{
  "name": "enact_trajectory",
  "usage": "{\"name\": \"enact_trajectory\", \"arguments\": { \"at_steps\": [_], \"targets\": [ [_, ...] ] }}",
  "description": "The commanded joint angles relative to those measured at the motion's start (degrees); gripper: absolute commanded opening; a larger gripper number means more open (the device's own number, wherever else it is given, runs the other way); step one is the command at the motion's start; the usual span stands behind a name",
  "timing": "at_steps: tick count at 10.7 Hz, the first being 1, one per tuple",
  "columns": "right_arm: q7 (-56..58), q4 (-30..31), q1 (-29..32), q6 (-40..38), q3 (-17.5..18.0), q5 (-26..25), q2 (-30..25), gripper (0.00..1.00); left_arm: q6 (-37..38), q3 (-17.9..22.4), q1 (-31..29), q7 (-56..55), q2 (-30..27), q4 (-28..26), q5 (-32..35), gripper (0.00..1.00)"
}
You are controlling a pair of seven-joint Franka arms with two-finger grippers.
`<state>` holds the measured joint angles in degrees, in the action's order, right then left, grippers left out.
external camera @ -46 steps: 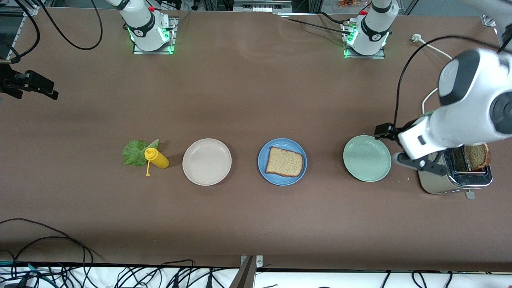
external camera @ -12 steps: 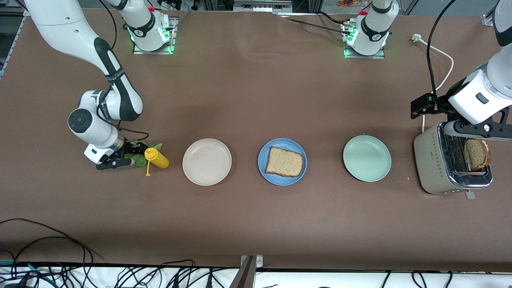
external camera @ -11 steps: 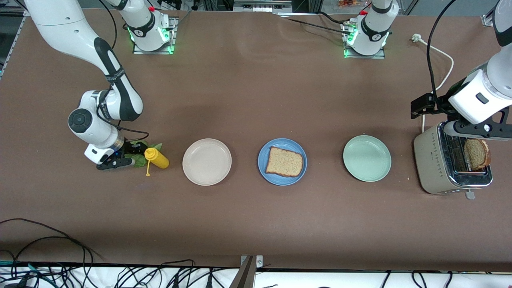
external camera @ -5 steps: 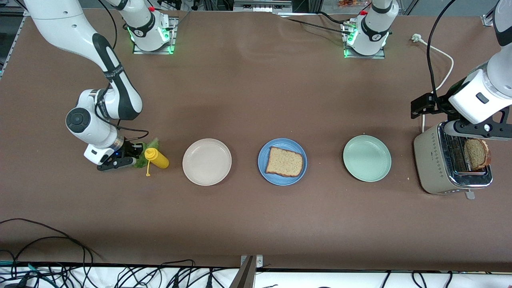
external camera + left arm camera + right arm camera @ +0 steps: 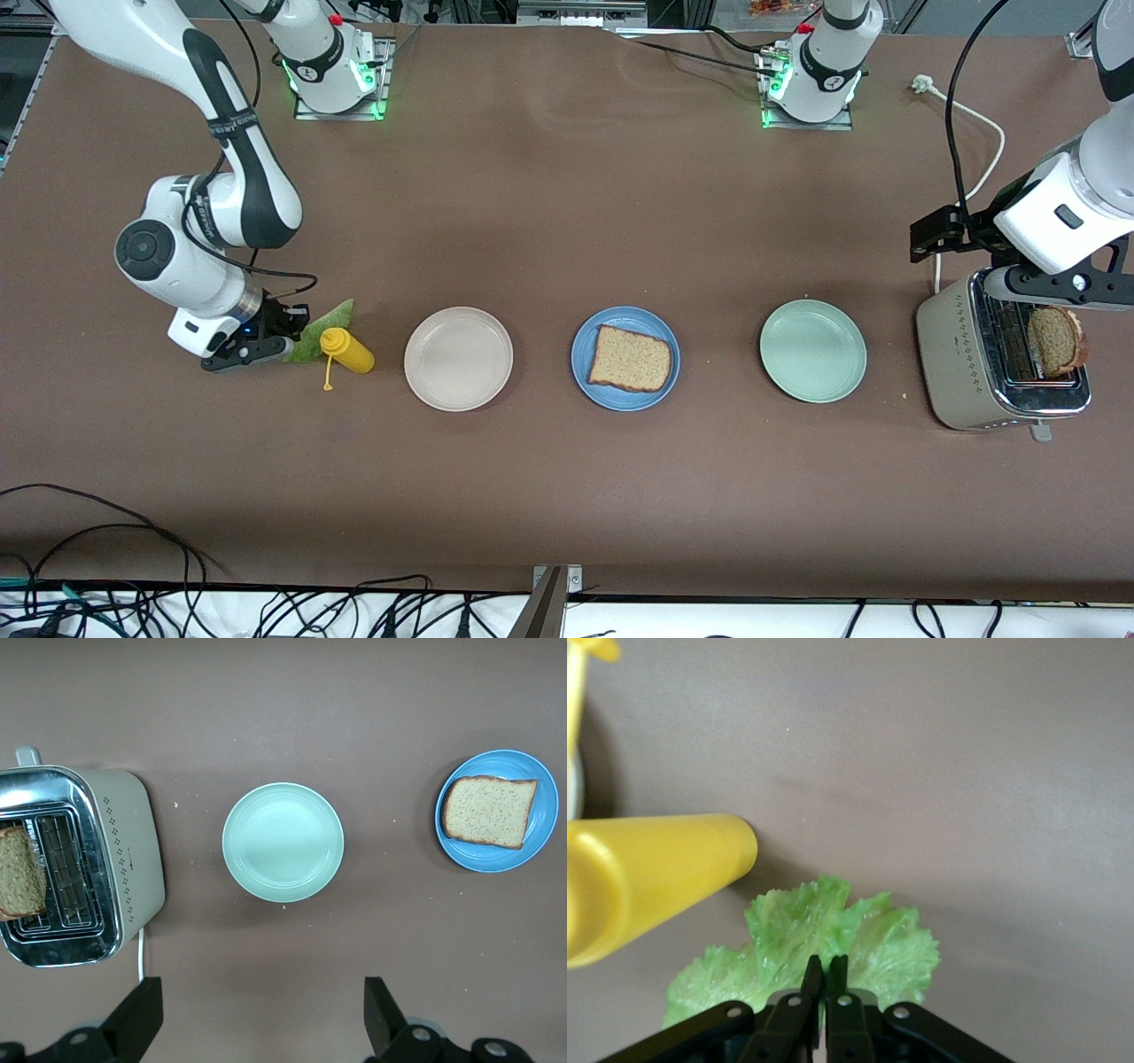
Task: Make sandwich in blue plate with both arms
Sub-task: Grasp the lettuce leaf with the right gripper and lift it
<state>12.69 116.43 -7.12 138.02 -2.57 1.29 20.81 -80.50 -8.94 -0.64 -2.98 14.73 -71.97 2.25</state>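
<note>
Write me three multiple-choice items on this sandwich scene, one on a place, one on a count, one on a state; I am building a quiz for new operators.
1. Where does the second bread slice sit?
A. in the toaster
B. on the green plate
C. on the beige plate

2. How many plates are on the table?
A. two
B. three
C. four

3. What is the right gripper doing?
A. hanging open over the blue plate
B. shut on the yellow bottle
C. shut on the lettuce leaf

Answers: 1 A, the slice stands in the toaster's slot, off to one side of the open left gripper. 2 B, beige, blue and green plates lie in a row. 3 C, the right wrist view shows the fingers pinched on the leaf's edge.
</note>
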Motion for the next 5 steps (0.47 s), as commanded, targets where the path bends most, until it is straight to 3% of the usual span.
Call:
{"name": "enact_trajectory", "arguments": {
  "at_steps": [1,5],
  "targets": [
    [1.1,0.6,0.2,-6.8,1.2,0.8,-5.8,0.0,1.1,-0.2,-0.1,-0.3,-0.4,0.6,0.8,1.0],
    [1.1,0.1,0.3,-16.2,2.1,0.7,-12.3,0.0,1.1,-0.2,-0.1,-0.3,-0.4,0.6,0.8,1.0]
  ]
}}
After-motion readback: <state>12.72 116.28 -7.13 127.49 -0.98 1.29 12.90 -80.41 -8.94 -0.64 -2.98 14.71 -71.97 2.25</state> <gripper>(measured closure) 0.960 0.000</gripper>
